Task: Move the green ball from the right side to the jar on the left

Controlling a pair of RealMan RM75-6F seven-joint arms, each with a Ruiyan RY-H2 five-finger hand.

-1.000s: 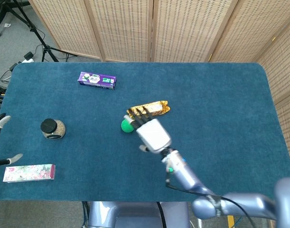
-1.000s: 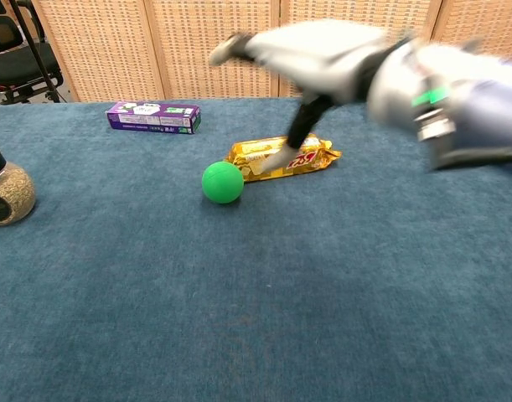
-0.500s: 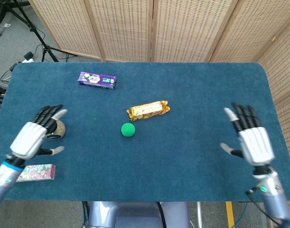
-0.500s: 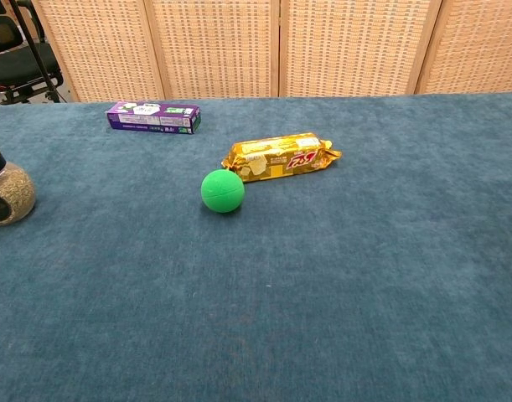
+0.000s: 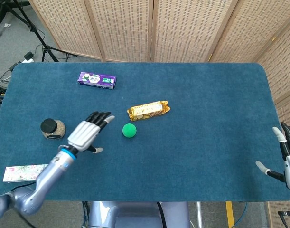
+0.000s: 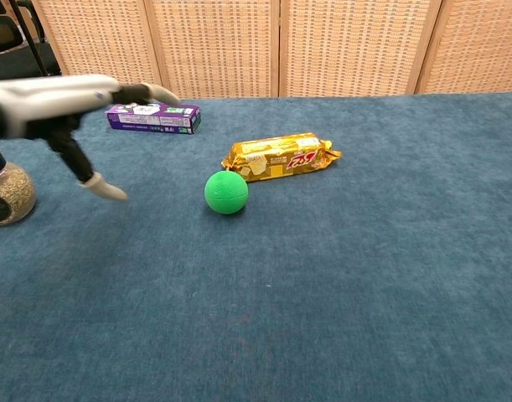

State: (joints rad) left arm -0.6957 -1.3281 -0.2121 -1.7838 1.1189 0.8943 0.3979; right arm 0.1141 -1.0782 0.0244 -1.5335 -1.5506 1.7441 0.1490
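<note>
1. Green ball [image 5: 129,130] sits on the blue bench [image 5: 206,104] near its middle, free of either hand; in the chest view the green ball [image 6: 226,192] rests on the cloth by itself.
2. Just behind the ball and a little to its right lies a gold snack packet [image 5: 148,109], close to the ball, though whether the two touch cannot be told; the chest view shows the packet [image 6: 281,156] lying flat with its long side across the bench.
3. To the ball's left the left hand [image 5: 87,133] is stretched out above the bench, fingers extended and spread toward the ball, holding nothing; a gap separates its fingertips from the ball. In the chest view the left hand [image 6: 67,105] comes in from the left edge, palm down, thumb hanging below, apart from the ball.
4. Farther left stands the jar [image 5: 52,128], upright with a black lid, on the far side of the left hand from the ball; the chest view catches the jar [image 6: 6,192] at the frame's left edge.
5. A purple box [image 5: 97,80] lies toward the back of the bench, well apart from the ball.
6. A flowered flat box [image 5: 22,173] lies at the front left edge.
7. At the far right edge the right hand [image 5: 288,153] is only partly in frame, fingers apart, holding nothing, well away from the ball.
</note>
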